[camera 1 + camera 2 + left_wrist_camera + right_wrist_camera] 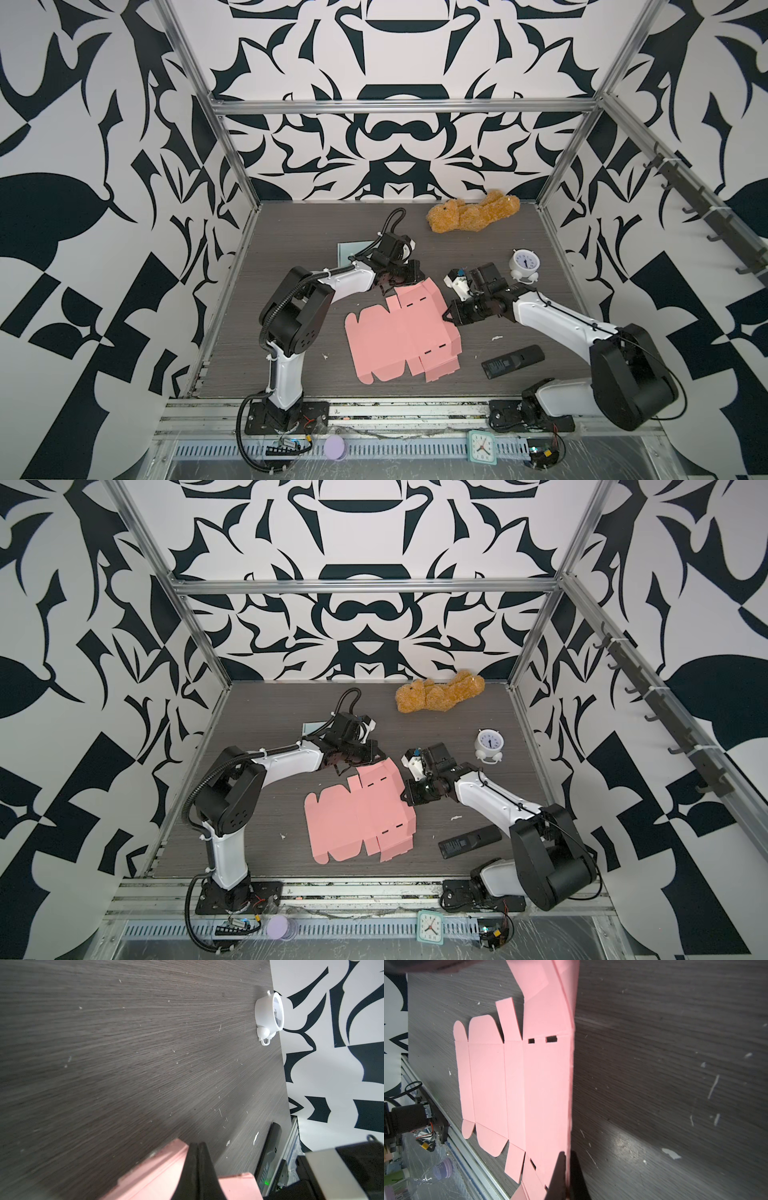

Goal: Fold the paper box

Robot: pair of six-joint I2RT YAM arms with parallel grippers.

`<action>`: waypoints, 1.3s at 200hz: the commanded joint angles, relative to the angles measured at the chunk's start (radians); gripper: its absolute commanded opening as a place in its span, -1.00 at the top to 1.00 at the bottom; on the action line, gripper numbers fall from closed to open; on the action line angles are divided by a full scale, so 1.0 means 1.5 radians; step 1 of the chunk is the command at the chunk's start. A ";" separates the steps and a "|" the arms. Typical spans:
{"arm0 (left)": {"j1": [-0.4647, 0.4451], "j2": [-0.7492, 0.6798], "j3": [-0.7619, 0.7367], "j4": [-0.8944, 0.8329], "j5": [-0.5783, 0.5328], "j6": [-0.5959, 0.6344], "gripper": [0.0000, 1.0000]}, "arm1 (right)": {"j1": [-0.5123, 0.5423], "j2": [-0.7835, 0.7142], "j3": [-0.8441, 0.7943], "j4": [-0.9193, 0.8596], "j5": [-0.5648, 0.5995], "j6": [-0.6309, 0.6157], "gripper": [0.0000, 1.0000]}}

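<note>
Box [395,332] blank lies mid-tabletop [291,232], mostly flat, far flap lifted. L tool [197,1145] is pressed together on that flap's edge. R tool [568,1153] is pinching the right wall strip. Early creasing, I'd say. Best approach: fold along score lines w/ both wrists together, keep base flat, don't tear the slots.

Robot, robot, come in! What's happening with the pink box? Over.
Both shut: left pincer pinching pink paper box at its lifted far end, right pincer on its right edge. Rest of box flat. Nearby, not touching: remote control, alarm clock.
</note>
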 commanded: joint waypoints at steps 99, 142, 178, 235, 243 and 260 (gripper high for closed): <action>-0.051 -0.071 -0.055 -0.025 -0.002 0.001 0.89 | 0.013 -0.006 0.036 -0.018 0.034 -0.023 1.00; -0.072 -0.084 -0.063 -0.025 -0.011 -0.004 0.89 | 0.023 -0.006 0.043 -0.025 0.051 -0.028 1.00; -0.071 -0.112 -0.090 -0.029 -0.022 -0.003 0.89 | 0.036 -0.012 0.047 -0.037 0.075 -0.036 1.00; -0.014 -0.179 -0.183 -0.053 -0.052 0.009 0.89 | 0.071 -0.023 0.056 -0.065 0.125 -0.050 1.00; -0.004 -0.193 -0.200 -0.054 -0.057 0.011 0.88 | 0.075 -0.024 0.058 -0.068 0.130 -0.053 1.00; 0.020 -0.221 -0.228 -0.065 -0.063 0.019 0.88 | 0.085 -0.027 0.065 -0.073 0.137 -0.057 1.00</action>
